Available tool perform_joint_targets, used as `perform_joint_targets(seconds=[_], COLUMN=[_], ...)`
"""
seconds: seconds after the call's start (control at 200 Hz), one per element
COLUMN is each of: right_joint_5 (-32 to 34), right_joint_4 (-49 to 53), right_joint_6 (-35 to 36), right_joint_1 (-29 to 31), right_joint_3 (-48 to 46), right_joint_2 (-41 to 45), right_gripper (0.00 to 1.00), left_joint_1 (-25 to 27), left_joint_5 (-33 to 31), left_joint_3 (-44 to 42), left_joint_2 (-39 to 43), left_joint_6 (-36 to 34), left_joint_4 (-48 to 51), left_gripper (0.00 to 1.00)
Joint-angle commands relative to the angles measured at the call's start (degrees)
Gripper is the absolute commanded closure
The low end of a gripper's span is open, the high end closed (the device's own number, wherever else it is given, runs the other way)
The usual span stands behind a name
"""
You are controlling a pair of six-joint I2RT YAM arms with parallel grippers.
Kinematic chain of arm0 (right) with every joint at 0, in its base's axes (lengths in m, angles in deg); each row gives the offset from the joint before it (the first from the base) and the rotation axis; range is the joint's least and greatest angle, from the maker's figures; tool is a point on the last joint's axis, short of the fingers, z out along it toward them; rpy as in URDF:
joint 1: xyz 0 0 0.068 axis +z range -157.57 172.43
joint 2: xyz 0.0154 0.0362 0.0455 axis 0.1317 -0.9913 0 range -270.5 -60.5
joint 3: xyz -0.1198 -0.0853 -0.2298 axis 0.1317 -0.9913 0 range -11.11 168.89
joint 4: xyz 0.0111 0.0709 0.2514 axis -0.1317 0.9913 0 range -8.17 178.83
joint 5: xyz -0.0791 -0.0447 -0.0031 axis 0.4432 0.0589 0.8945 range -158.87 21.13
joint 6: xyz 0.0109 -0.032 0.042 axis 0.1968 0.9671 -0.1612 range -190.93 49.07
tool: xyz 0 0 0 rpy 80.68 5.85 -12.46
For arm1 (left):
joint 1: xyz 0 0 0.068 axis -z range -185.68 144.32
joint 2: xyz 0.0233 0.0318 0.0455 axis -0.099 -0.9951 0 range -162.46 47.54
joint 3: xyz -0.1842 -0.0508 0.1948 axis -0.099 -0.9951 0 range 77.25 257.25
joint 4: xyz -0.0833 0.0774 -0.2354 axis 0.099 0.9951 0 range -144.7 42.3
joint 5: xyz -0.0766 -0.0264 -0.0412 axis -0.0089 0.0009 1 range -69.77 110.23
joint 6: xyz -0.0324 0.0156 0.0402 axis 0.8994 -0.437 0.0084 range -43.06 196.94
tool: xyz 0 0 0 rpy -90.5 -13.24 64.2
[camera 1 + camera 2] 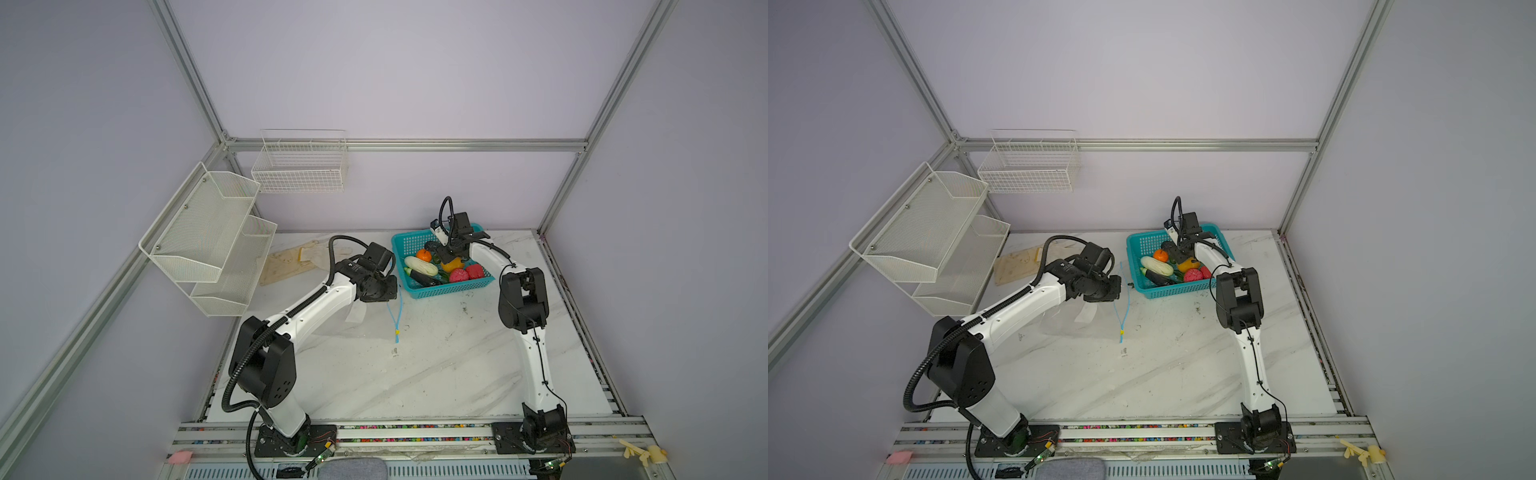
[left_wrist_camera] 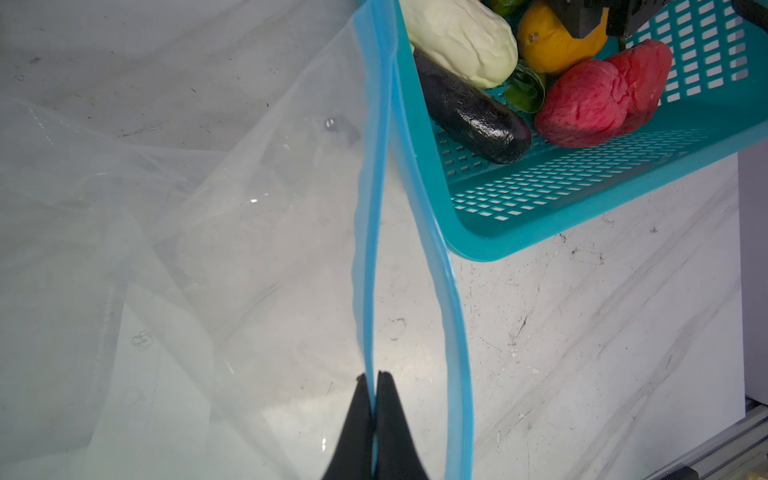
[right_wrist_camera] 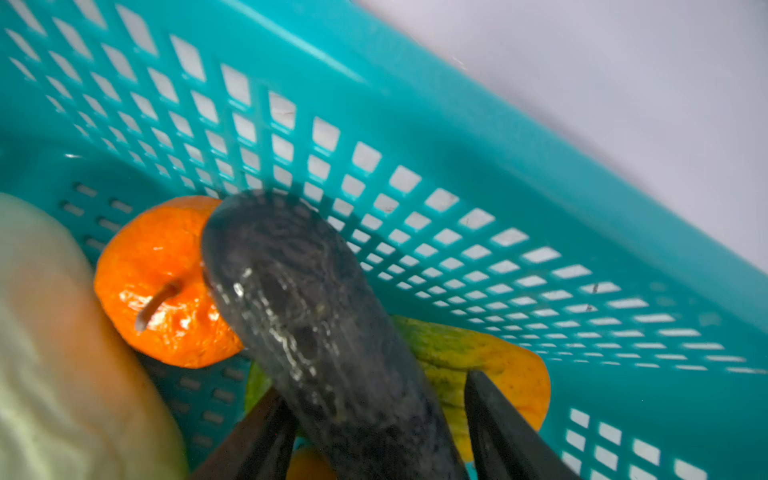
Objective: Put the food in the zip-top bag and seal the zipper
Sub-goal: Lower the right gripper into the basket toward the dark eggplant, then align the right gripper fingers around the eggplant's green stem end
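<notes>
Tabletop: white marble, with the bag and basket close together on it.
Zip-top bag: lay clear, no food seen inside, its mouth towards the basket.
Teal basket: held the food, orange, white, yellow, pink and red pieces.
Right gripper: jaws wide astride an eggplant, with a gap at one finger; it should close squarely before lifting.
Left gripper: pinched one zipper lip; raising it would widen the mouth.
</notes>
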Motion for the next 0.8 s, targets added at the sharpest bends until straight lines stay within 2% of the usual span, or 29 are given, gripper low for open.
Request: perform_joint_targets(seconds=[0.0,0.27,0.8], right_joint_5=[-1.3,-2.0,-1.7], right_joint_4=[1.3,2.0,4.5], right_joint_6=[1.1,1.4,-0.5], right_joint_1=[-0.3,-0.5,-0.3], right_joint_3=[1.3,1.4,3.1], right_joint_2=[0.2,2.6,6.3], right_gripper=[0.37,0.46,0.53], left_joint_1=[0.3,0.3,0.3], left_joint_5=[0.5,0.5,0.5], left_joint_3=[5.7,5.9,6.0], left_joint_2=[-0.5,-0.8,-0.8], left_joint_6=[-1.9,-1.8,-1.6], left_joint_4=[-0.3,-0.2,-0.2], left_gripper=[1.0,1.0,1.0])
